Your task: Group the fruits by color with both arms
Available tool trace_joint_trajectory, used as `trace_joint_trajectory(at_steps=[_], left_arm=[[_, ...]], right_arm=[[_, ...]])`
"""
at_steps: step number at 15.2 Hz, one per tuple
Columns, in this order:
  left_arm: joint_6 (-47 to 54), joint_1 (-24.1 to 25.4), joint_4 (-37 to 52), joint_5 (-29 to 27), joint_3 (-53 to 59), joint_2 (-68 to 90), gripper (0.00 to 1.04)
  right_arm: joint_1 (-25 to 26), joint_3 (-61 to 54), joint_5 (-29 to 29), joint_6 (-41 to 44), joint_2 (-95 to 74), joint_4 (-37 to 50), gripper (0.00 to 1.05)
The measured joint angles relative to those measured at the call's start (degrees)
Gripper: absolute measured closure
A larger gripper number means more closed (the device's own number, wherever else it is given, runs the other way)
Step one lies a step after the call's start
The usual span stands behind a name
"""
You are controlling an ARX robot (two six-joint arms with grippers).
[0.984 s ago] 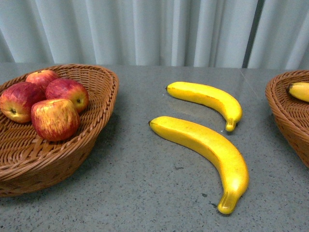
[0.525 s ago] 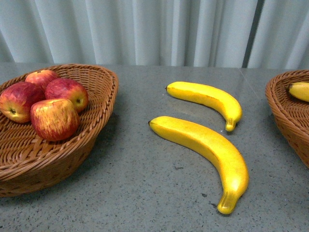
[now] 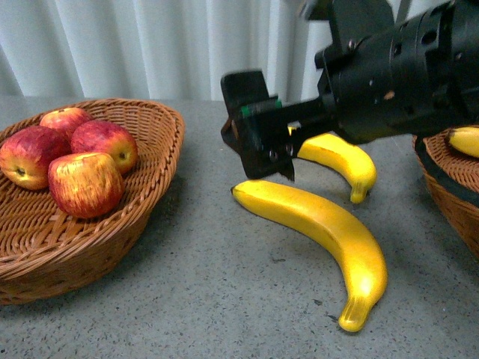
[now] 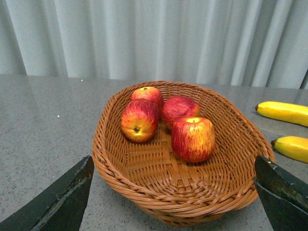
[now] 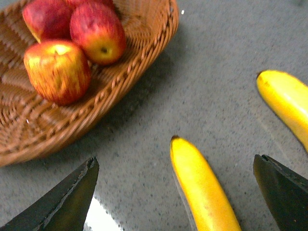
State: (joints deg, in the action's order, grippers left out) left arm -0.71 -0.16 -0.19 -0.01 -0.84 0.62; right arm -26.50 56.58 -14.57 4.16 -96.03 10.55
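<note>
Several red apples (image 3: 84, 183) lie in the left wicker basket (image 3: 150, 202). Two yellow bananas lie on the grey table: the near banana (image 3: 329, 232) and the far banana (image 3: 340, 158), partly hidden by my arm. A third banana (image 3: 465, 140) lies in the right basket (image 3: 449, 194). My right gripper (image 3: 262, 142) is open and hovers over the near banana's tip; in the right wrist view that banana (image 5: 202, 190) lies between the fingers (image 5: 65, 199). My left gripper (image 4: 175, 202) is open, apart from and before the apple basket (image 4: 144, 187); it does not show in the front view.
A white curtain hangs behind the table. The far banana (image 5: 286, 103) and the apples (image 5: 57, 70) also show in the right wrist view. Both bananas' tips (image 4: 284, 111) show right of the basket in the left wrist view.
My right arm has come into the front view from the right and now hangs over the two bananas. The fruits and baskets have not moved.
</note>
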Motion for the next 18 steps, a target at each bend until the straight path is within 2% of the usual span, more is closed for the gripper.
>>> trace_joint_trajectory(at_steps=[3, 8, 11, 12, 15, 18], left_arm=[[0.02, 0.00, 0.00, 0.00, 0.00, 0.00, 0.07], [0.07, 0.00, 0.00, 0.00, 0.00, 0.00, 0.07], [0.09, 0.00, -0.02, 0.00, 0.00, 0.00, 0.07], [0.09, 0.00, 0.00, 0.00, 0.00, 0.00, 0.07], [0.09, 0.00, 0.00, 0.00, 0.00, 0.00, 0.07], [0.09, 0.00, 0.00, 0.00, 0.00, 0.00, 0.07]], right_arm=[[-0.57, -0.02, 0.96, 7.91, -3.43, -3.63, 0.07], [-0.55, 0.28, 2.05, 11.30, -5.95, -5.22, 0.07], [-0.87, 3.15, 7.06, 14.60, -10.99, -9.38, 0.08], [-0.87, 3.15, 7.10, 15.17, -10.99, -9.40, 0.20], [-0.81, 3.04, 6.97, 15.89, -10.97, -8.92, 0.48], [-0.37, 2.69, 5.90, 16.37, -9.77, -8.85, 0.70]])
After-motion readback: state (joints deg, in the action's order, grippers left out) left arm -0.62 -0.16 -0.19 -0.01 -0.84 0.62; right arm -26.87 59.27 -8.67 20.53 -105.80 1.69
